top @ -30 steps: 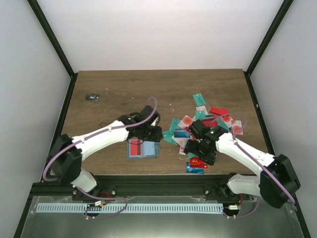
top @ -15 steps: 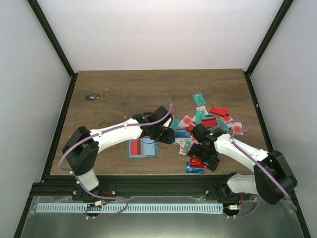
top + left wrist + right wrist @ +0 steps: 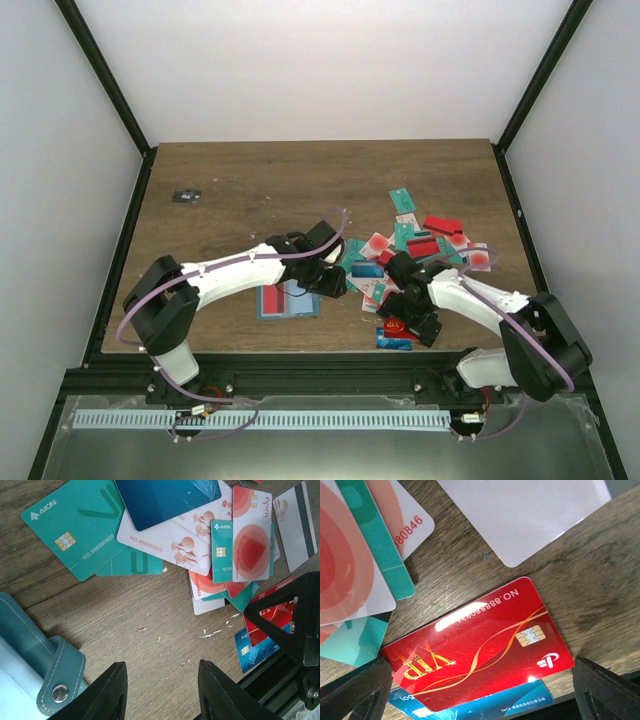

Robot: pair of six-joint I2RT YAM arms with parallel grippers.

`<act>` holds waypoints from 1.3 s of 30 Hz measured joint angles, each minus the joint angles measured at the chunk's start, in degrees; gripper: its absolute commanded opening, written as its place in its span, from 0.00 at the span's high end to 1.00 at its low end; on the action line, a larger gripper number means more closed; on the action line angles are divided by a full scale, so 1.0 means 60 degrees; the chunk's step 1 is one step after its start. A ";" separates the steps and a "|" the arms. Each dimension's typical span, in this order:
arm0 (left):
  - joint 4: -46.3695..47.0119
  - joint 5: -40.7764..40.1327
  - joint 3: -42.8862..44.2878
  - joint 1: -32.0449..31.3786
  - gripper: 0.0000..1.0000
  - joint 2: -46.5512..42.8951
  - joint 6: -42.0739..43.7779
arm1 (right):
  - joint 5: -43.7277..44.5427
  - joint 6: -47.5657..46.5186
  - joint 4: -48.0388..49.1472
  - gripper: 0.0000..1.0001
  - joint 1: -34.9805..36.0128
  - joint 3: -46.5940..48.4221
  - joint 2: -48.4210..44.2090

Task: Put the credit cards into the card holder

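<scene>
The wide-open, empty right gripper [image 3: 480,692] is placed astride a glossy red plastic card [image 3: 475,645]; the underlying blue card [image 3: 490,706] could be pinched too. Left gripper [image 3: 162,695]: half-open, empty.

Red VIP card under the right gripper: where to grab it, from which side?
From straight above, by its two short ends, I'd say: the red card lies flat, and the open right gripper has a finger off each end. One long edge rests on a blue card, so it likely sits slightly raised there, easier to get under.
</scene>
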 measured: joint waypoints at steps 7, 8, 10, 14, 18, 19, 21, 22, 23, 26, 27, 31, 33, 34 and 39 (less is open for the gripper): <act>0.0066 0.0011 -0.0244 0.0000 0.60 -0.0186 0.0022 | -0.0255 -0.0586 -0.0062 0.00 -0.0062 0.0310 0.0554; 0.0076 0.0007 -0.0251 0.0000 0.59 -0.0193 0.0022 | -0.0306 -0.0696 -0.0073 0.00 -0.0062 0.0372 0.0652; 0.0080 0.0011 -0.0255 0.0000 0.60 -0.0208 0.0029 | -0.0390 -0.0903 -0.0102 0.01 -0.0062 0.0477 0.0809; 0.0142 0.0007 -0.0324 0.0000 0.60 -0.0270 0.0040 | -0.0579 -0.1220 -0.0138 0.08 0.0044 0.0637 0.1104; 0.0146 0.0007 -0.0441 0.0000 0.60 -0.0299 0.0040 | -0.0790 -0.1446 -0.0219 0.13 0.0499 0.0965 0.1563; 0.0142 0.0007 -0.0463 0.0000 0.60 -0.0299 0.0040 | -0.0834 -0.1479 -0.0215 0.13 0.0619 0.1064 0.1668; 0.0146 0.0007 -0.0517 0.0000 0.60 -0.0302 0.0044 | -0.0911 -0.1526 -0.0229 0.13 0.0896 0.1319 0.1938; 0.0146 0.0011 -0.0535 0.0000 0.60 -0.0306 0.0044 | -0.0984 -0.1545 -0.0248 0.13 0.1067 0.1494 0.2124; 0.0146 0.0011 -0.0568 0.0000 0.60 -0.0321 0.0044 | -0.1035 -0.1555 -0.0259 0.13 0.1202 0.1617 0.2277; 0.0142 0.0011 -0.0667 0.0000 0.60 -0.0426 0.0044 | -0.1249 -0.1614 -0.0335 0.13 0.1563 0.2084 0.2736; 0.0149 0.0011 -0.0685 0.0000 0.60 -0.0444 0.0044 | -0.1311 -0.1647 -0.0364 0.13 0.1639 0.2200 0.2860; 0.0186 0.0036 -0.0765 0.0000 0.60 -0.0474 0.0044 | -0.1606 -0.1880 -0.0510 0.12 0.1792 0.2561 0.3187; 0.0226 0.0091 -0.0845 0.0000 0.60 -0.0510 0.0040 | -0.1701 -0.2062 -0.0525 0.10 0.1840 0.2608 0.3195; 0.0248 0.0142 -0.0882 0.0000 0.60 -0.0535 0.0044 | -0.1719 -0.2142 -0.0495 0.09 0.1858 0.2594 0.3144; 0.0579 0.0543 -0.0987 -0.0073 0.60 -0.0590 0.0098 | -0.1752 -0.2335 0.0291 0.05 0.1956 0.2062 0.2299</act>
